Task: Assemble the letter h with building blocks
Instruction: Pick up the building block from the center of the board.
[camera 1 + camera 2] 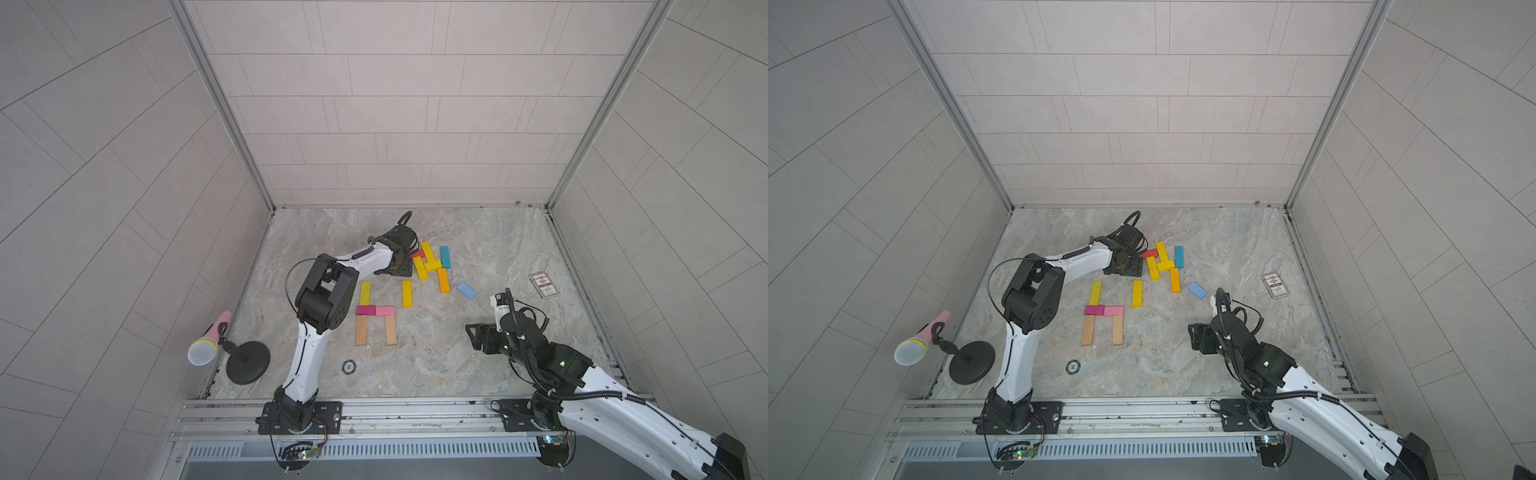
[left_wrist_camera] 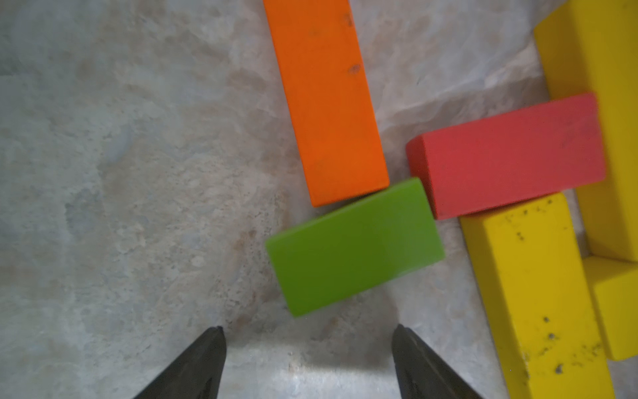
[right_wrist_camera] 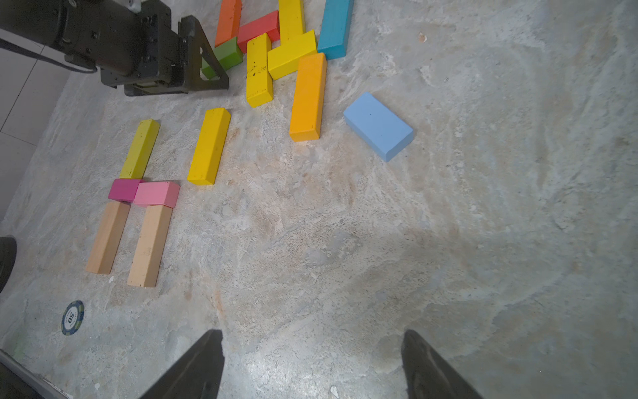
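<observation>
Points spread, empty left gripper (image 2: 307, 331) rightward at green block (image 2: 355, 247) just ahead, long axis across the finger gap; right gripper (image 3: 312, 335), also spread, well apart.

Tabletop (image 3: 448, 241): marbled stone look, rough-grained, matt with a faint sheen at the near edge. Plain wood blocks (image 3: 148, 245): bare, unpainted, grain showing; green block (image 2: 355, 247): smooth, slightly glossy paint; long yellow block (image 2: 531, 293): matt paint pitted with dark specks. Near rail (image 1: 415, 411): brushed metal; left arm shell (image 1: 306, 353): smooth white plastic.
</observation>
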### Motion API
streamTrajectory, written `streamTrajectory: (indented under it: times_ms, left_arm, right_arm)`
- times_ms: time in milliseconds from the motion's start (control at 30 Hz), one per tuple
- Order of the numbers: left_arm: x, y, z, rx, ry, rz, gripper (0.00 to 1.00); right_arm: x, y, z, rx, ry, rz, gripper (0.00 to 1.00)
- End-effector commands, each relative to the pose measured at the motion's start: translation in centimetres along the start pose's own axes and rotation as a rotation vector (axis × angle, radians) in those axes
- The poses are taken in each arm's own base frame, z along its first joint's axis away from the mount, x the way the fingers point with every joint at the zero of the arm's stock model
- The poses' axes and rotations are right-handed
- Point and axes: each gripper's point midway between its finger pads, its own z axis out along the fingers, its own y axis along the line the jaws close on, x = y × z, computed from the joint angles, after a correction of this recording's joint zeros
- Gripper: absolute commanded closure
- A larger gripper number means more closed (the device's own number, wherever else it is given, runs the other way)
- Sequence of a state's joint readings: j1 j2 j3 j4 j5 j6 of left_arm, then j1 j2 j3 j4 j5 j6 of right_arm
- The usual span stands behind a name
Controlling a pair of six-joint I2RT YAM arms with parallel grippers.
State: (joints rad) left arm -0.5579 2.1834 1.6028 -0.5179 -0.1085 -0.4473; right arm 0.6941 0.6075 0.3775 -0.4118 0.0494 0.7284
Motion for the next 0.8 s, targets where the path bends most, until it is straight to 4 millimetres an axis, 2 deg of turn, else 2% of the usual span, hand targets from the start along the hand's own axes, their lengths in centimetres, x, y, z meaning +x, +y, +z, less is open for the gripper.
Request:
streamTrajectory:
  times_ms: [0, 67, 267, 767]
  left_arm:
    - [0.4, -0.7, -0.1, -0.008, -0.015, -0.004, 0.17]
    - [0.3, -0.7, 0.3, -0.03, -0.012, 0.004, 0.17]
    - [0.1, 0.7, 1.2, -0.131, 0.003, 0.015, 0.17]
    - [-1.5, -0.9, 3.5, -0.12, 0.01, 0.081, 0.19]
  right_arm:
    - [-0.2, 0.0, 0.0, -0.004, -0.01, -0.006, 0.17]
    - [-0.3, 0.0, -0.1, -0.005, -0.011, -0.004, 0.17]
    - [-0.3, -0.2, -0.1, -0.005, -0.011, 0.003, 0.17]
    - [-0.2, -0.7, 0.3, 0.009, -0.002, 0.015, 0.17]
